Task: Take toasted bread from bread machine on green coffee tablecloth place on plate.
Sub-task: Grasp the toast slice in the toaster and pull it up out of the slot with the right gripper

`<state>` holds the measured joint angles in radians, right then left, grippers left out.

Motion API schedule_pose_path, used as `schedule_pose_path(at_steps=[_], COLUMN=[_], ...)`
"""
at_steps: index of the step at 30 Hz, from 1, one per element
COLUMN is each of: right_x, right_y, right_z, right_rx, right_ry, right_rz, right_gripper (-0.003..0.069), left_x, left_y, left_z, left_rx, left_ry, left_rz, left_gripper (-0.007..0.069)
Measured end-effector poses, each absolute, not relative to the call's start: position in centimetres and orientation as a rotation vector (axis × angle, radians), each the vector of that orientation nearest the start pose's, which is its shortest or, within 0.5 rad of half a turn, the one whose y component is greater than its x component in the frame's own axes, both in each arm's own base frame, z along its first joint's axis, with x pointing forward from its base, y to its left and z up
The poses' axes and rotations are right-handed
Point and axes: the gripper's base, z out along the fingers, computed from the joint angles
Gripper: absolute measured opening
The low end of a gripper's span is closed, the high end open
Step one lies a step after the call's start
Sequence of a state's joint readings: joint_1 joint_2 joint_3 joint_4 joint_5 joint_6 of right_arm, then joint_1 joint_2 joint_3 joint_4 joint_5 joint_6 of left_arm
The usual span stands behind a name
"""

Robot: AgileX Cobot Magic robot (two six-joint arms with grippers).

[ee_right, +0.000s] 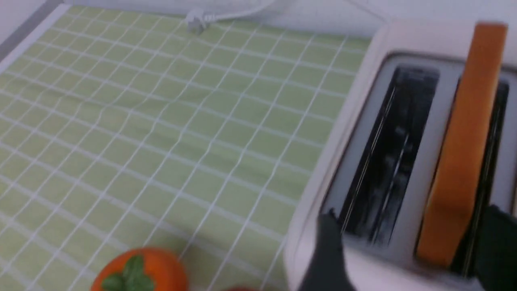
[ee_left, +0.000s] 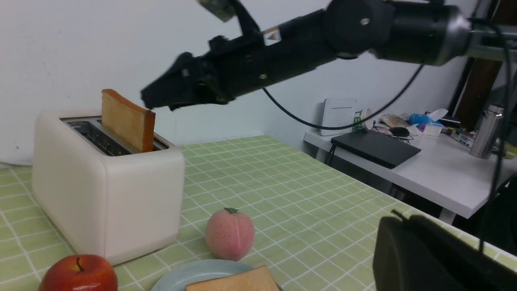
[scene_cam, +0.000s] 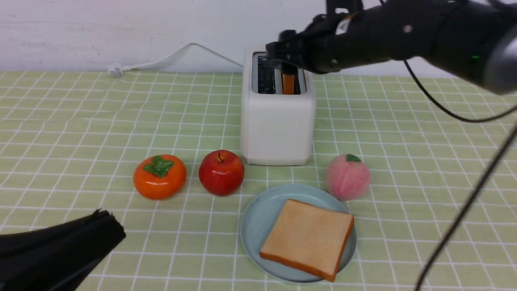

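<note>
Front view | right gripper (scene_cam: 284,60) over bread machine (scene_cam: 278,121), jaws spread astride toasted bread (scene_cam: 288,83) | left gripper (scene_cam: 108,221) closed

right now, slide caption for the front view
Right gripper over toast slice in boxy white toaster; second golden slice on round blue-green plate

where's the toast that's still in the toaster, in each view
Front: toast in the toaster's right slot.
Left wrist: toast sticking up from the slot on the peach's side.
Right wrist: toast edge-on, beside the empty slot.
Shared landmark: the white toaster.
</note>
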<state>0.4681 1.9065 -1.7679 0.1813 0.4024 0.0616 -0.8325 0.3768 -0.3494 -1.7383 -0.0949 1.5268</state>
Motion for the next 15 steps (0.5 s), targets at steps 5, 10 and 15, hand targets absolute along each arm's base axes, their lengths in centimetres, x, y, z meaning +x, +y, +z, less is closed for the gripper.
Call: schedule_pose_path(at_steps=[5, 10, 15], right_x=[44.0, 46.5, 46.7], right_y=[21.4, 21.0, 21.1], right_z=[33.1, 30.1, 29.3], right_rx=[-0.314, -0.244, -0.232], right_ry=[1.991, 2.039, 2.063], right_rz=[0.402, 0.390, 0.392], right_gripper=[0.0549, 0.0442, 0.0262], left_x=[6.8, 6.8, 6.8], left_y=[-6.2, -6.2, -6.2], left_z=[30.4, 30.4, 30.4], left_rx=[0.407, 0.409, 0.415], left_ry=[1.523, 1.521, 1.519], left_rz=[-0.757, -0.754, -0.749], left_gripper=[-0.0013, -0.0013, -0.0013])
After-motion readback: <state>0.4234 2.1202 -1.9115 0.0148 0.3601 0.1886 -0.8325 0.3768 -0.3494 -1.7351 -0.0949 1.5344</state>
